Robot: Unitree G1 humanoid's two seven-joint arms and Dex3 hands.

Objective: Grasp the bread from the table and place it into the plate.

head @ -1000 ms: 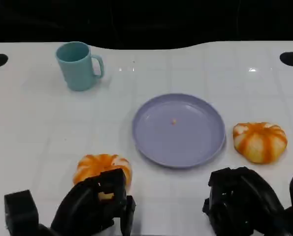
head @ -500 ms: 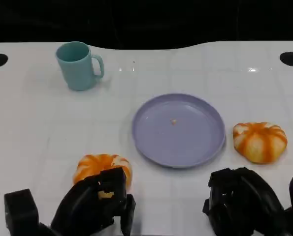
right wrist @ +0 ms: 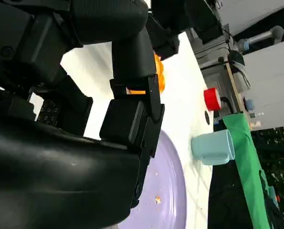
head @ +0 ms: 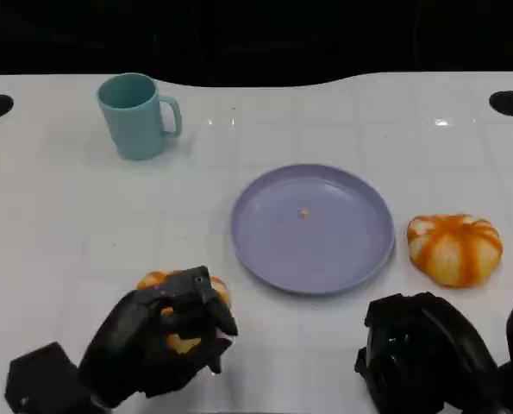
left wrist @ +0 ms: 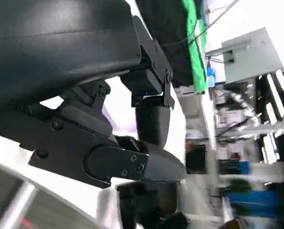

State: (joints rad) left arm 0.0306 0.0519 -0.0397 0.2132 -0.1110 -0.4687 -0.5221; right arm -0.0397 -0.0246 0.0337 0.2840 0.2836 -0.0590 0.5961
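Head view shows the left hand (head: 157, 345) now hovering above and in front of the near bread (head: 180, 297); half a second ago its fingers (head: 206, 304) sat low in front of the bun, and they have since risen and now hide most of it, so that just an orange rim and a patch between the fingers peek out. The bread itself has not shifted: it lies on the bench (head: 58, 224) just beside the plate's near-left rim, not yet lifted. How far the grasp has got, and whether the left fingers have any grip on the bread or how firm it is, I cannot tell.

The plate (head: 313, 228) sits mid-bench, bare but for a small crumb near its middle. A second bread (head: 454, 248) rests to its right, close to the rim without touching. The right hand (head: 424, 354) has not moved over the last second; it hangs near the front edge, well short of that second bun, its fingers curled in with nothing in them. The cup (head: 137, 115) stands far back on the left, well apart from the work.

What this means: whether reaching is over stays open, but once the bread is gripped the next step should be a lift and a short carry right and away to the plate.
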